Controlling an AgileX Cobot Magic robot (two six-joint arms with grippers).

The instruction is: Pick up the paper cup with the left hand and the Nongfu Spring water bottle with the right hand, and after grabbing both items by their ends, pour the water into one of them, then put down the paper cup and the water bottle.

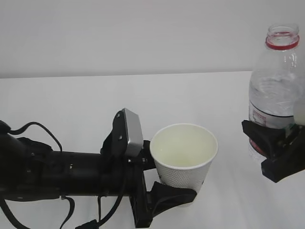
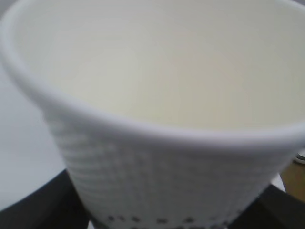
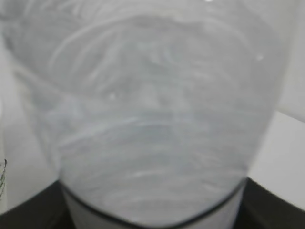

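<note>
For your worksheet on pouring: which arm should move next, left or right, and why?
Probably right: its tool holds the uncapped water bottle upright beside the paper cup, which the left tool already holds open-side up.

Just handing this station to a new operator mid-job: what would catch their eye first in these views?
First, the paper cup at centre, upright and open-topped, clamped low on its wall by the left hand. Next, the Nongfu Spring water bottle at the right edge, uncapped, upright, apart from the cup, gripped around its label by the right hand. Each wrist view is filled by its own item, blurred.
</note>
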